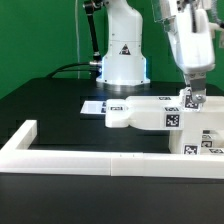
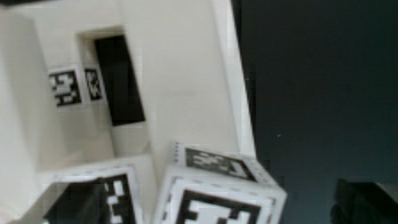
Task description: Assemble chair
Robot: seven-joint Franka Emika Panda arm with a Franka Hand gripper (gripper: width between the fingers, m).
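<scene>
The black worktop (image 1: 50, 110) fills most of the exterior view and is bounded at the front by a long low white border wall (image 1: 90, 157). Behind it, the arm's white base (image 1: 122, 58) stands near the centre. The arm (image 1: 190, 40) is brought down steeply from the top of the exterior view's right, with the wrist held nearly vertical over the furniture.

The chair's flat slab (image 1: 140, 112) is held up above the worktop towards the exterior view's right, its tags facing forward. A small tagged block sits on the slab's right part. More tagged white pieces (image 1: 208, 142) lie at the exterior view's right edge, near the wall. The marker board (image 1: 92, 106) lies flat just beside the slab, on the exterior view's left.

The tool (image 1: 191, 93) is held just over the block. Its jaws are open. In the wrist view the block's tagged top (image 2: 214, 185) and the slotted slab (image 2: 169, 80) are seen close below.
</scene>
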